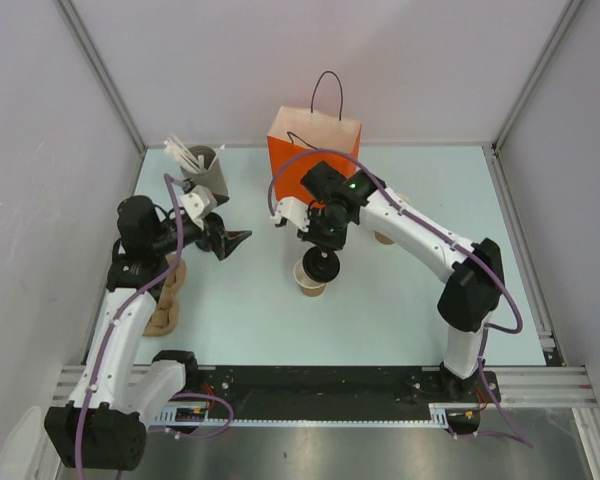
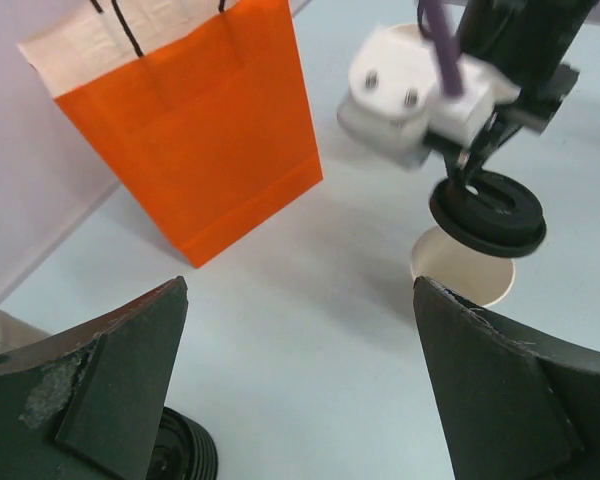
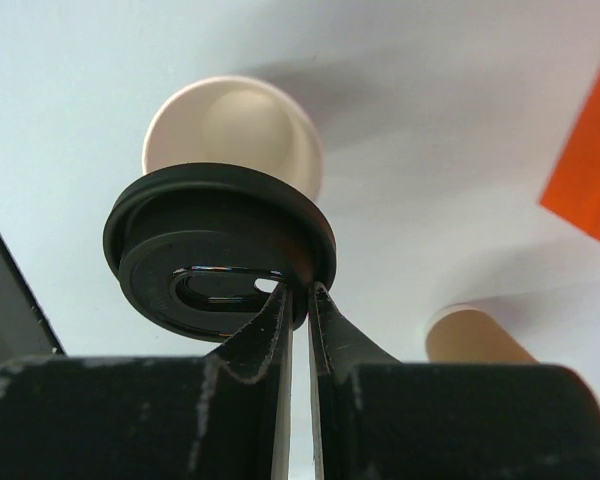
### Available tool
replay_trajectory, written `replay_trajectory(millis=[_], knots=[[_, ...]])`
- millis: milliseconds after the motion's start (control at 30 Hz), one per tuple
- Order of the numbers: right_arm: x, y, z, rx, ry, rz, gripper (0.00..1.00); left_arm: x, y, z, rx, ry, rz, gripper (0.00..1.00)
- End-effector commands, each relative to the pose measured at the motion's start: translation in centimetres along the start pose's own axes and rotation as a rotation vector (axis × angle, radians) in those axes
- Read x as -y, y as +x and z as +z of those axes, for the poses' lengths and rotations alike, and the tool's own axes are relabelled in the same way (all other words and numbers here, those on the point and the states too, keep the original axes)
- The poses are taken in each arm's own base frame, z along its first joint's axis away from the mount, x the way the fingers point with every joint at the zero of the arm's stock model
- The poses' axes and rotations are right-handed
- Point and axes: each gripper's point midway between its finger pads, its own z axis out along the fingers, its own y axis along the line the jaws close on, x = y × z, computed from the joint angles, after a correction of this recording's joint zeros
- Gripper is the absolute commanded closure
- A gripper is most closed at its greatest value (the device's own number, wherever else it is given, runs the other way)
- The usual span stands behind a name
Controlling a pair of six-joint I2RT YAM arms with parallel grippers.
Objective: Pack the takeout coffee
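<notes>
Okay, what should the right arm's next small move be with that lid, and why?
Probably shift the black lid until it is centred over the open cup, before lowering. The right gripper pinches the lid near its edge, jaws shut, and it hangs above the cup, covering only part of the rim.

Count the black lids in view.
1 sure lid, pinched in the right claw above the open cup. A black round thing low in the left wrist view may be more.
</notes>
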Motion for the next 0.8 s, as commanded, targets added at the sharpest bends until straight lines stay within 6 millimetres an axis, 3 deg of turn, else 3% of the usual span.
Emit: replay_trajectory(millis=[0, 167, 433, 767], knots=[[-1.2, 0.0, 0.0, -0.041, -0.053, 0.017, 0.96, 0.6, -0.8, -1.0, 0.040, 0.022, 0.043, 0.01], [-2.0, -0.6, 1.2, -0.077, -0.088, 0.001, 0.95, 0.7, -0.9, -1.0, 0.054, 0.025, 0.042, 0.01], [-1.2, -1.0, 1.7, -0.102, -0.070, -0.002, 0.94, 1.0, -0.6, -0.9, 0.075, 0.037, 0.025, 0.01], [-1.1, -0.3, 3.0, -0.160, -0.066, -0.006, 0.94, -3.5, -0.4, -2.7, 0.106, -0.180, -0.049, 0.00]])
